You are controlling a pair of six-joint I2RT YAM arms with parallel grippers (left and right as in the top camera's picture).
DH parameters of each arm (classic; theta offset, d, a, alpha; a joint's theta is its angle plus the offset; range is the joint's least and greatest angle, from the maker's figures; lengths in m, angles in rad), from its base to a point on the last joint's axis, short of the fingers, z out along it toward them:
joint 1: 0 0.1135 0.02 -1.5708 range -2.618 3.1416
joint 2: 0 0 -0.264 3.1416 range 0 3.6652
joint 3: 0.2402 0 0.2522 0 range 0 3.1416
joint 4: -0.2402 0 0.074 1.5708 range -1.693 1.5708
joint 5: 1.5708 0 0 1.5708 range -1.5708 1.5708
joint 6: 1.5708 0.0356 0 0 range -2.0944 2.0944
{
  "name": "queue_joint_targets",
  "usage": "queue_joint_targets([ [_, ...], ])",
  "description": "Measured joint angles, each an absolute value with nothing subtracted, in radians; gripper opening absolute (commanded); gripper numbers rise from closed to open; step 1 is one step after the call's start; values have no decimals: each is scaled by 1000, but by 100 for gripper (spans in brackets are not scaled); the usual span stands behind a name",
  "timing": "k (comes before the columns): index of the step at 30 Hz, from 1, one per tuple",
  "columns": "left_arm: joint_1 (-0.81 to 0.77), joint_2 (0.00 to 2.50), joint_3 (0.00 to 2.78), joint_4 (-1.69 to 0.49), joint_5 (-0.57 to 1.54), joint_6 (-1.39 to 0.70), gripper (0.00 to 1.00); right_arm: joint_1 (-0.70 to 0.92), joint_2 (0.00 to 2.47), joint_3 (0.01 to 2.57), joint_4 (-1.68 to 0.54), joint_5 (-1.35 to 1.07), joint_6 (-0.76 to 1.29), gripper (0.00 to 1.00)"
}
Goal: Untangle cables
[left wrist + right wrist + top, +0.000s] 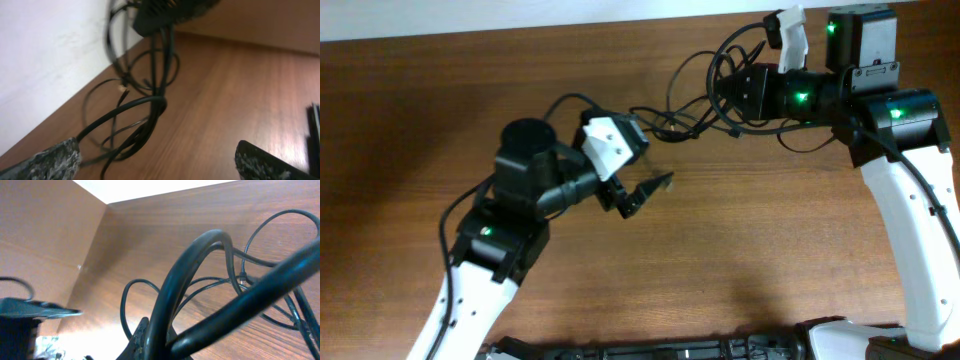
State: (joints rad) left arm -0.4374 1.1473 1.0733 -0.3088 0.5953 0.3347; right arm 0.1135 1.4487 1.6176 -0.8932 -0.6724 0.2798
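wooden table (770, 250): left hand (645, 190) released beside the cables (685, 115), right hand (728, 92) clenched on them.

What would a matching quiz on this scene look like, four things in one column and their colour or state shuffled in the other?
Column one:
1. left end effector
2. right end effector
3. cables
4. table

Column two:
A. brown wood
B. shut, gripping thin cords
C. open wide
D. black, in tangled loops

Pairs: 1-C, 2-B, 3-D, 4-A
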Motion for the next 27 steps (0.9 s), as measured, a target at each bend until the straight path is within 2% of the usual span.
queue_joint_targets([
  [8,-526,1292,1073,-193,622,401,100,113,1449,1618,-894,-702,246,4],
  [13,-527,1304,1073,-112,622,415,90,113,1449,1618,-905,-702,211,4],
  [20,-527,1304,1073,-109,622,481,94,113,1449,1618,-912,-702,182,4],
  [27,-527,1304,1073,-162,622,617,83,113,1449,1618,-939,-702,84,4],
])
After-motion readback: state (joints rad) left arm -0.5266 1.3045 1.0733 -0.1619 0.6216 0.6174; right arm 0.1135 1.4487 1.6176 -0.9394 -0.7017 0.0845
